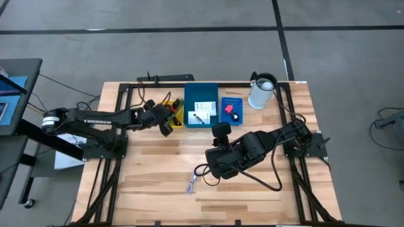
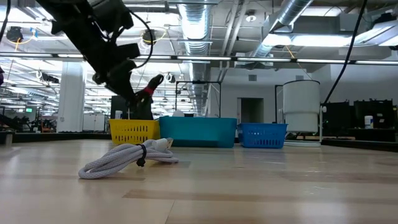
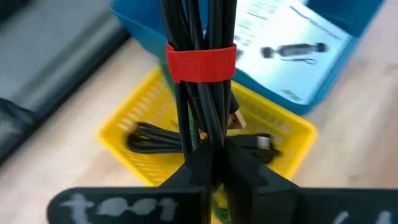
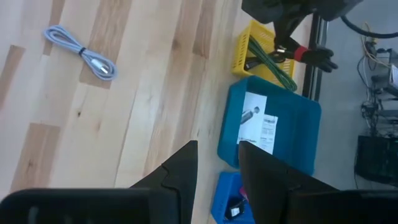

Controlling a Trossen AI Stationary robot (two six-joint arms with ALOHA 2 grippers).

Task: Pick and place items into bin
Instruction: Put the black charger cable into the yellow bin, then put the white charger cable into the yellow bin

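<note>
While clamped on a black cable bundle (image 3: 200, 81) over the yellow bin (image 3: 137, 109), left gripper (image 3: 214, 165), right gripper (image 4: 217, 162) part open, empty, mid-table.

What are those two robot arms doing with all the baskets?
The left gripper is shut on a bundle of black cables with a red strap, holding it above the yellow plastic basket. The right gripper hangs empty over the wooden table. A coiled grey cable lies loose on the table.
</note>
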